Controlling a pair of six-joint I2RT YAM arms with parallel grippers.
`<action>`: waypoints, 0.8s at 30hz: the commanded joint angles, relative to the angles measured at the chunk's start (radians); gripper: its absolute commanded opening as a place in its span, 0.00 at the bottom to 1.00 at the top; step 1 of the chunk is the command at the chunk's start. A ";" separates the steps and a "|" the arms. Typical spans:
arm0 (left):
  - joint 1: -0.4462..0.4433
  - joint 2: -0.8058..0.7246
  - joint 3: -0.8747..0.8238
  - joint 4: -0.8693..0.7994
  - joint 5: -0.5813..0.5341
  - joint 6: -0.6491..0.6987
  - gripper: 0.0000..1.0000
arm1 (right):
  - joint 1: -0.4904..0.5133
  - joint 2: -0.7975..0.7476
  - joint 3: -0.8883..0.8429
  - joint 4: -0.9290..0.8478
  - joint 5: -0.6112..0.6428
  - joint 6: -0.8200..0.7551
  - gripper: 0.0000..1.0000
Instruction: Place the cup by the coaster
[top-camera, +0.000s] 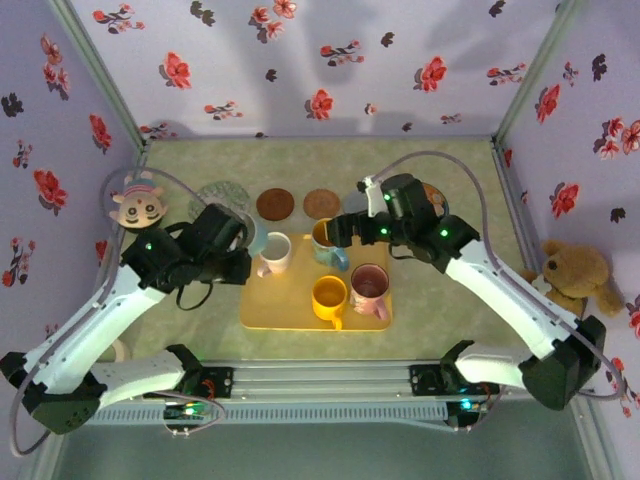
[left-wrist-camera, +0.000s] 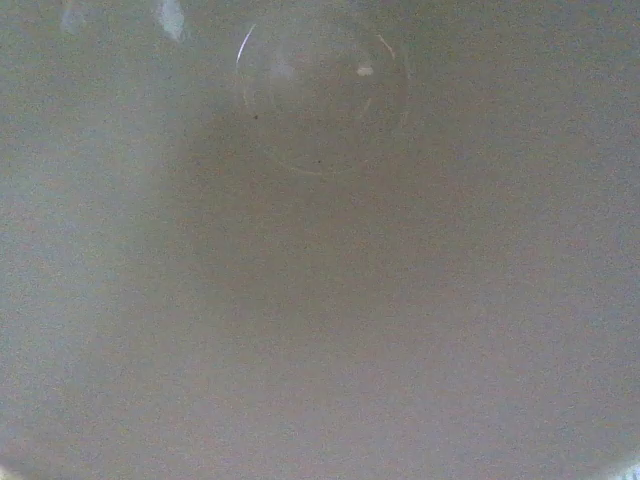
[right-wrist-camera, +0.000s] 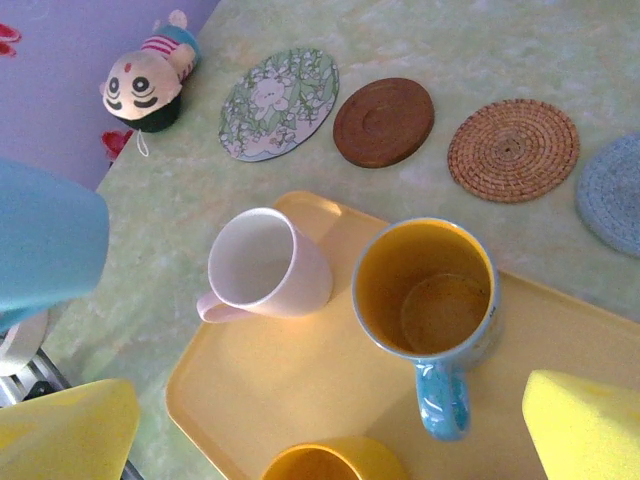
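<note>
Top view: left gripper sits at the tray's far-left corner, clamped on the blue cup, of which a sliver of pale rim shows beside the black housing. Its wrist camera looks straight into the cup's pale inside, too close to make out the fingers. From the right wrist the blue cup looms large at the left edge, over the table just off the tray, near the white cup. The floral coaster lies beyond it, toward the back wall, apart from the cup. Right gripper spread wide, grasping nothing, yellow pads to either side. It hangs over the tray's far edge above the blue-handled mug, which stands upright with a yellow inside. In a row past the tray: floral coaster, wood coaster, woven coaster, grey coaster, all flat on the table and separate. Doll at the far-left corner by the wall. Top view also has a yellow mug and a pink mug on the tray's near half, and a bear against the right wall.
</note>
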 joint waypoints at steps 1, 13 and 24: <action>0.071 0.016 0.062 0.018 -0.030 0.092 0.00 | 0.008 0.043 0.067 -0.060 -0.007 -0.031 1.00; 0.285 0.150 0.037 0.165 0.054 0.301 0.00 | 0.007 0.214 0.208 -0.098 0.109 -0.047 1.00; 0.473 0.276 0.025 0.281 0.097 0.387 0.00 | 0.008 0.276 0.220 -0.065 0.118 -0.010 1.00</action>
